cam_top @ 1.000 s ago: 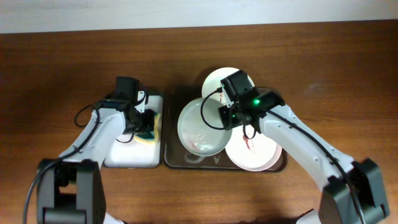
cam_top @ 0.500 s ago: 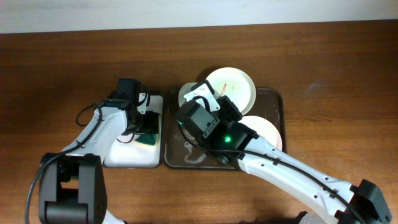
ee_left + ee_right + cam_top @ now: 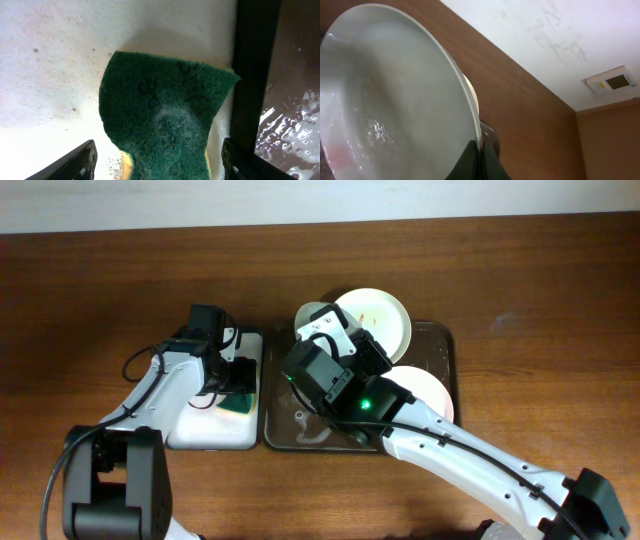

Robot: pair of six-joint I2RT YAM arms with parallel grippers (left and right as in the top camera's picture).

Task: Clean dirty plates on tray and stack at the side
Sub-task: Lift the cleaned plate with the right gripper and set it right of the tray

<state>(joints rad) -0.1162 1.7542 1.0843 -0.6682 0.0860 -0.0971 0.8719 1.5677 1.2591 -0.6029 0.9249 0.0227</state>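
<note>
Plate (image 3: 390, 100) tilted steeply, held by its rim.

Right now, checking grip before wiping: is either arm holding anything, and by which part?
Right gripper pinches the pale mint plate by its rim; left gripper holds nothing.

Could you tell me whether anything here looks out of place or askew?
Yes: the streaked white plate lies across the far rim of the tray, overhanging the table. The right gripper holds the mint plate steeply tilted, and the tray floor is wet.
</note>
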